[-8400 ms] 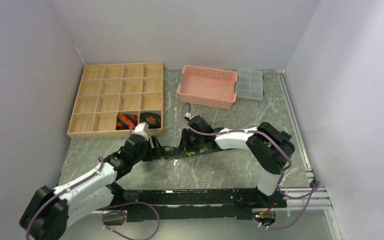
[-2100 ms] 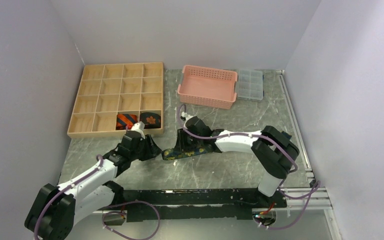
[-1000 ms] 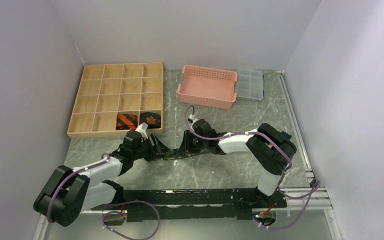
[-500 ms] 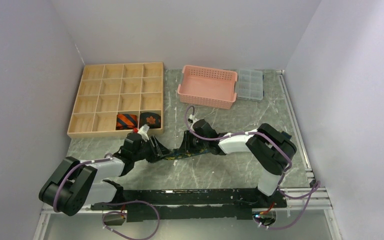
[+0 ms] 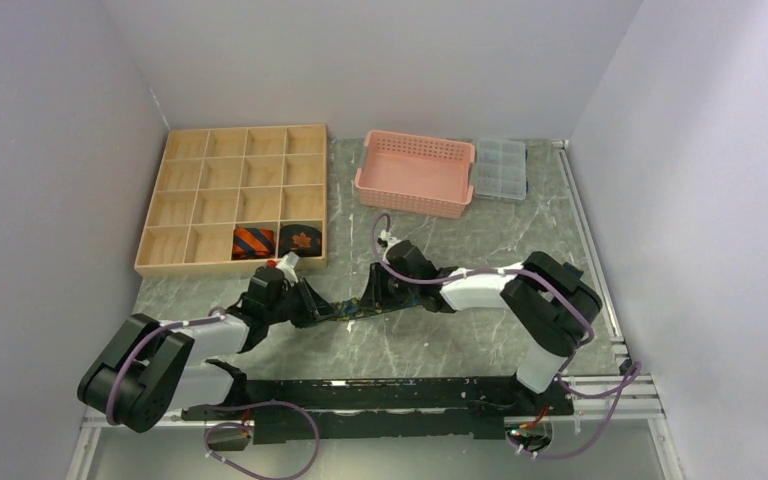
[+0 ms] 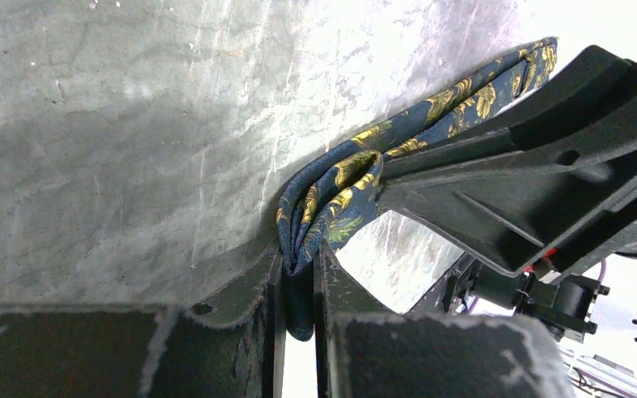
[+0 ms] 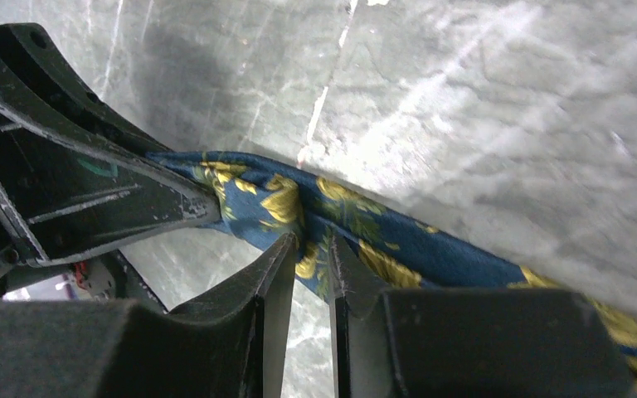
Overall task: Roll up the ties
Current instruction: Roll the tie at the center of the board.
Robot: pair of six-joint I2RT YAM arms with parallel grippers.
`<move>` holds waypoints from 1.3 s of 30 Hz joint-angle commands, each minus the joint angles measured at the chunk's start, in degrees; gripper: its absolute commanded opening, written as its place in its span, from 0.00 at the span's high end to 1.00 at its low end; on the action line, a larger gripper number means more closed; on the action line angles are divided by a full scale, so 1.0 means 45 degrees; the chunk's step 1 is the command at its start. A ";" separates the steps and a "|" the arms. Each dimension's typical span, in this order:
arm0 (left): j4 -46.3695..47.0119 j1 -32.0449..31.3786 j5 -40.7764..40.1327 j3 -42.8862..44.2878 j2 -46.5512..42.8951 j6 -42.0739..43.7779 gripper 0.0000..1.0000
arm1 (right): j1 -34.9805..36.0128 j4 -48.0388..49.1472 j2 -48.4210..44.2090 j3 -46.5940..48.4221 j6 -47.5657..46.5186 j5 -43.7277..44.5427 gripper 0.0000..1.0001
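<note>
Clamping floral tie (image 6: 340, 186) inside left end effector (image 6: 299, 267)

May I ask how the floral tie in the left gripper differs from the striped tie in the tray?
The floral tie is blue with yellow flowers; the striped tie is orange and black. The floral tie is held by the left gripper; the striped tie sits rolled in the tray.

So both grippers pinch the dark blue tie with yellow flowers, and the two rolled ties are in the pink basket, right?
No. The orange-striped rolled tie and black leaf-print rolled tie sit in the wooden compartment tray, not the pink plastic basket; see the top view. Only the left gripper pinches the blue flowered tie.
</note>
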 commanded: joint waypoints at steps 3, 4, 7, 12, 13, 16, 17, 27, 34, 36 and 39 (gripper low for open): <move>-0.1422 0.0011 0.0066 0.0665 -0.0528 0.0645 0.97 | 0.0360 -0.1832 -0.1634 0.0371 -0.0849 0.1148 0.74; -0.1680 0.0012 0.0035 0.0744 -0.0610 0.0722 0.97 | 0.0515 -0.2045 -0.1612 0.0654 -0.0970 0.1206 0.74; -0.2322 0.0002 -0.0070 0.0946 -0.0931 0.0932 0.97 | 0.0748 -0.2553 -0.1177 0.1218 -0.1229 0.1396 0.76; -0.3811 -0.0012 -0.0310 0.1409 -0.1272 0.1310 0.97 | 0.0766 -0.2339 -0.0274 0.1376 -0.1232 0.0997 0.77; -0.4254 -0.0025 -0.0400 0.1594 -0.1325 0.1462 0.97 | 0.0800 -0.2333 -0.0104 0.1426 -0.1240 0.0950 0.78; -0.5853 -0.0193 -0.0909 0.2235 -0.1511 0.1984 0.97 | 0.0847 -0.2134 0.0405 0.1395 -0.1236 0.0866 0.79; -0.6328 -0.0270 -0.1124 0.2457 -0.1560 0.2123 0.97 | 0.0854 -0.2088 0.0559 0.1413 -0.1234 0.0814 0.80; -1.2002 -0.2076 -0.4747 0.5863 -0.0601 0.3052 0.97 | 0.1282 -0.1699 0.1890 0.2200 -0.1144 0.0300 0.84; -1.5021 -0.2332 -0.6442 0.7026 -0.0281 0.2852 0.97 | 0.1666 -0.0597 0.3187 0.3159 -0.0196 -0.0492 0.85; -1.5944 -0.2350 -0.7182 0.7334 -0.0433 0.2520 0.97 | 0.1834 -0.0417 0.3509 0.3541 -0.0019 -0.0642 0.85; -1.6840 -0.2455 -0.7831 0.7758 -0.0538 0.2107 0.97 | 0.1872 -0.0338 0.3404 0.3447 0.0191 -0.0262 0.86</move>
